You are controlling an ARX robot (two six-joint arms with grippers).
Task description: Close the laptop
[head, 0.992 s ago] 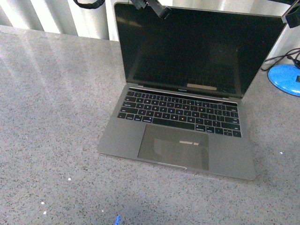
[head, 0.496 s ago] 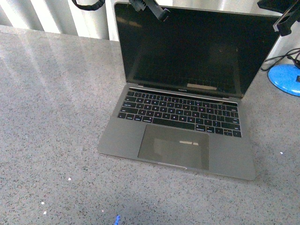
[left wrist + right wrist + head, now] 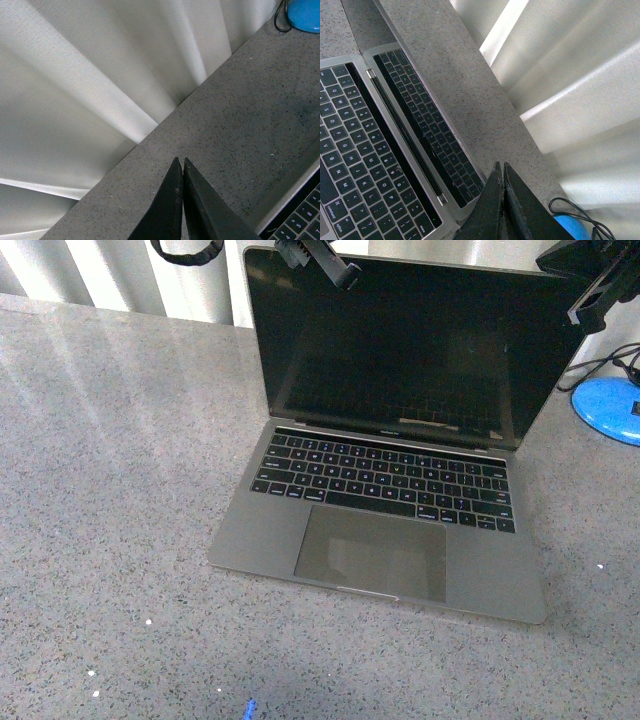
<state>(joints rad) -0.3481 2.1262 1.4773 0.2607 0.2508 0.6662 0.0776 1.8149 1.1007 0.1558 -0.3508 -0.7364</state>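
Note:
The grey laptop (image 3: 385, 530) stands open on the speckled grey table (image 3: 110, 490), its dark screen (image 3: 400, 350) raised and tilted a little forward. My left gripper (image 3: 345, 273) is shut at the screen's top edge, near its left corner. My right gripper (image 3: 590, 305) is shut at the screen's top right corner. In the left wrist view the shut left gripper (image 3: 180, 161) hangs over bare table, with a corner of the laptop's keyboard (image 3: 300, 220) beside it. In the right wrist view the shut right gripper (image 3: 500, 165) is beside the keyboard (image 3: 365, 165) and its reflection.
A blue round object (image 3: 608, 408) with a black cable (image 3: 600, 365) lies on the table right of the laptop; it also shows in the right wrist view (image 3: 570, 222). A white pleated curtain (image 3: 85, 75) runs behind the table. A small blue scrap (image 3: 250, 707) lies near the front edge.
The screen has tipped slightly forward, its reflection of the keys shifting. My right gripper has come further in and down at the top right corner. My left gripper stays at the top edge.

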